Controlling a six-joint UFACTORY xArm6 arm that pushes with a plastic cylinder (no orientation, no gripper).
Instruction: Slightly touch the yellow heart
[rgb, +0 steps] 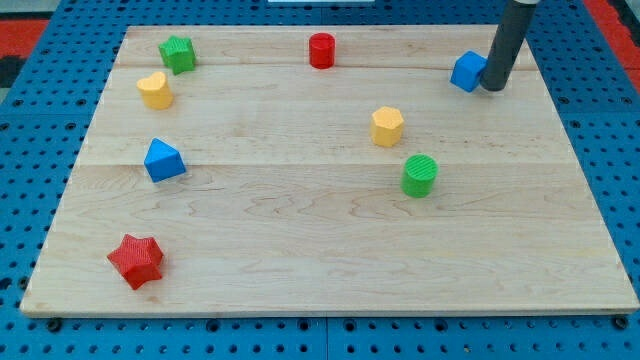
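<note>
The yellow heart (154, 90) lies near the view's upper left of the wooden board (320, 230). My tip (493, 87) is at the view's upper right, right beside a blue cube (467, 71) and seemingly touching it. The tip is far to the right of the yellow heart, across most of the board's width.
A green star (177, 53) sits just above and right of the heart. A red cylinder (321, 50) is at top centre. A yellow hexagon (387, 126) and green cylinder (420, 175) lie right of centre. A blue triangular block (163, 160) and red star (136, 261) are on the left.
</note>
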